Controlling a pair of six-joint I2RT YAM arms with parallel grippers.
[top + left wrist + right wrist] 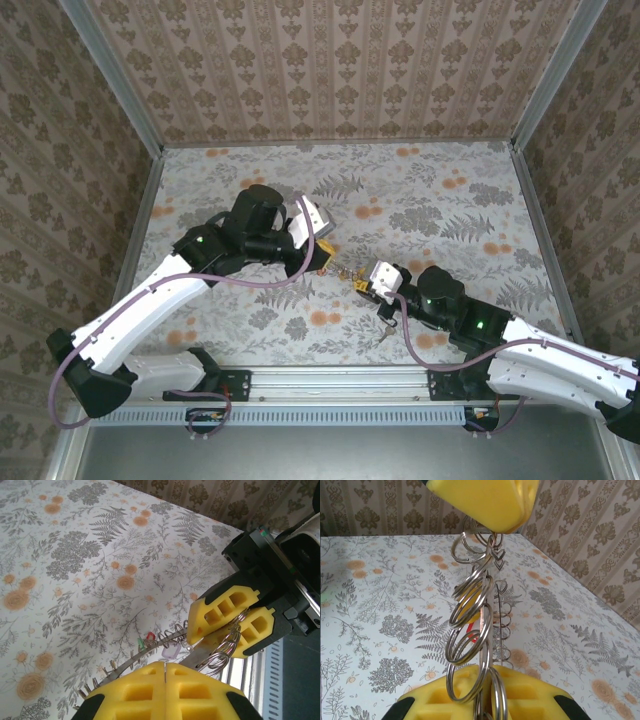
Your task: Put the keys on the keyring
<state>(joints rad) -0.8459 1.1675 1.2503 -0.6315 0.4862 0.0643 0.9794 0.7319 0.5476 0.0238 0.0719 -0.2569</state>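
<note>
The keyring [127, 660] is a thin metal band strung with wire split rings, stretched between my two grippers above the floral cloth. My left gripper [165, 666] is shut on it, its yellow pads pressed together over the band. My right gripper [235, 625] is shut on the other stretch, where several split rings [222, 652] bunch up. Small red [150, 636], green [141, 642] and pale lilac [171, 651] tags hang from the band. In the right wrist view the band [484, 645] rises from my right gripper [490, 672] to my left gripper [487, 510], with a red tag [472, 629] behind the rings. The keys' metal blades are too small to make out.
The two grippers [325, 250] [375, 283] meet well above the middle of the table [450, 200]. Patterned walls enclose the left, back and right. A small dark item [383, 337] lies on the cloth under the right arm.
</note>
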